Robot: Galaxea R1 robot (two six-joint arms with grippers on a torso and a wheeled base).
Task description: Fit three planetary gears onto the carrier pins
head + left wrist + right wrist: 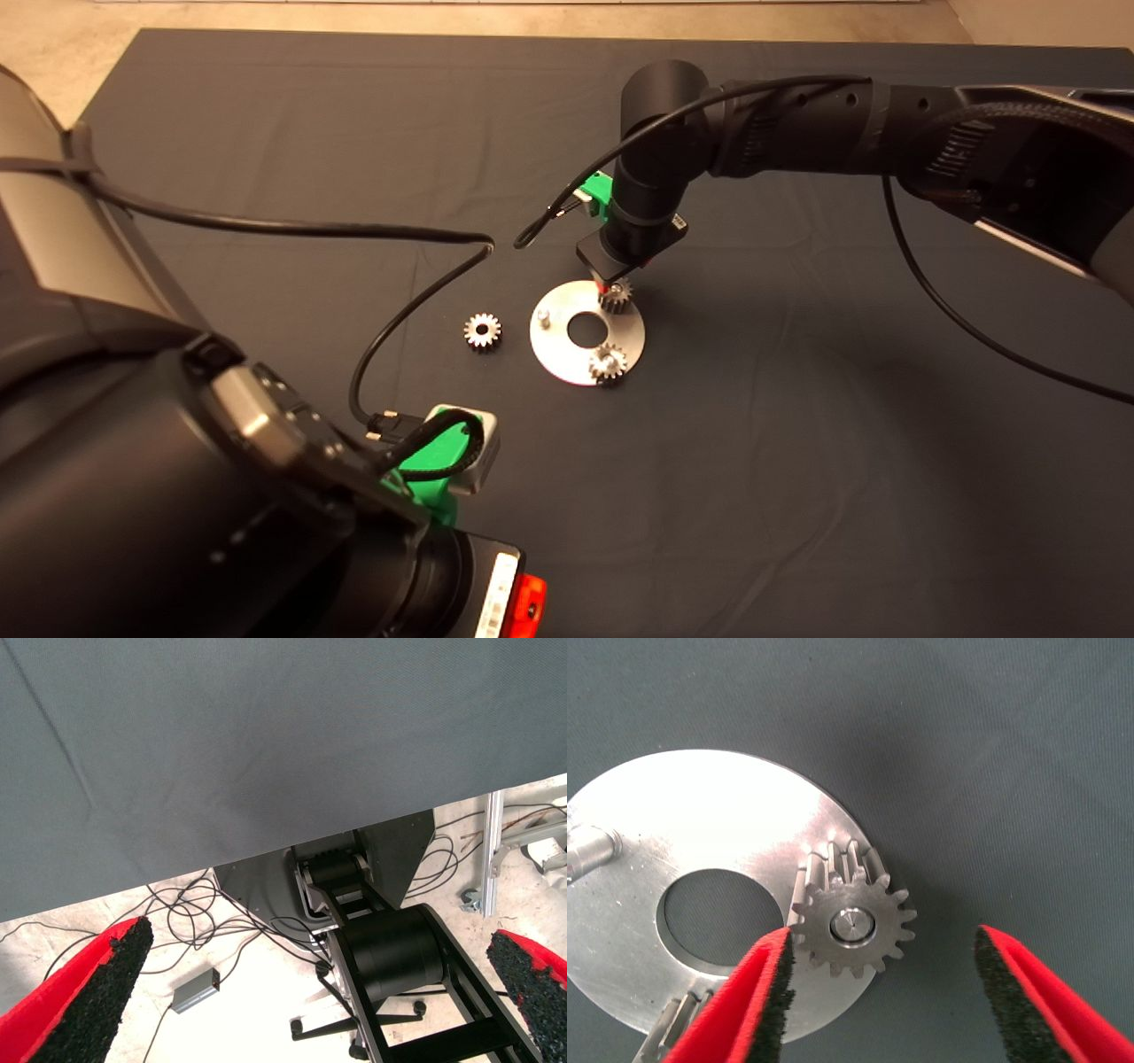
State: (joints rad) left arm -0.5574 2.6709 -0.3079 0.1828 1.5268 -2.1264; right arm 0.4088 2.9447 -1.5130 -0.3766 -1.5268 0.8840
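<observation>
Now R pincer [881, 992] released, gear [852, 928] on pin betw. its fingers; L pincer [310, 992] released, parked.

Shiny metal disc [700, 833], matt cloth mat [797, 443]

three gears [482, 330], one disc [554, 354], three pins [544, 316]

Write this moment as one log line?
right claw: open over gear seated on pin | second gear: seated | third gear: on mat | one pin: bare | left claw: parked, open
</observation>
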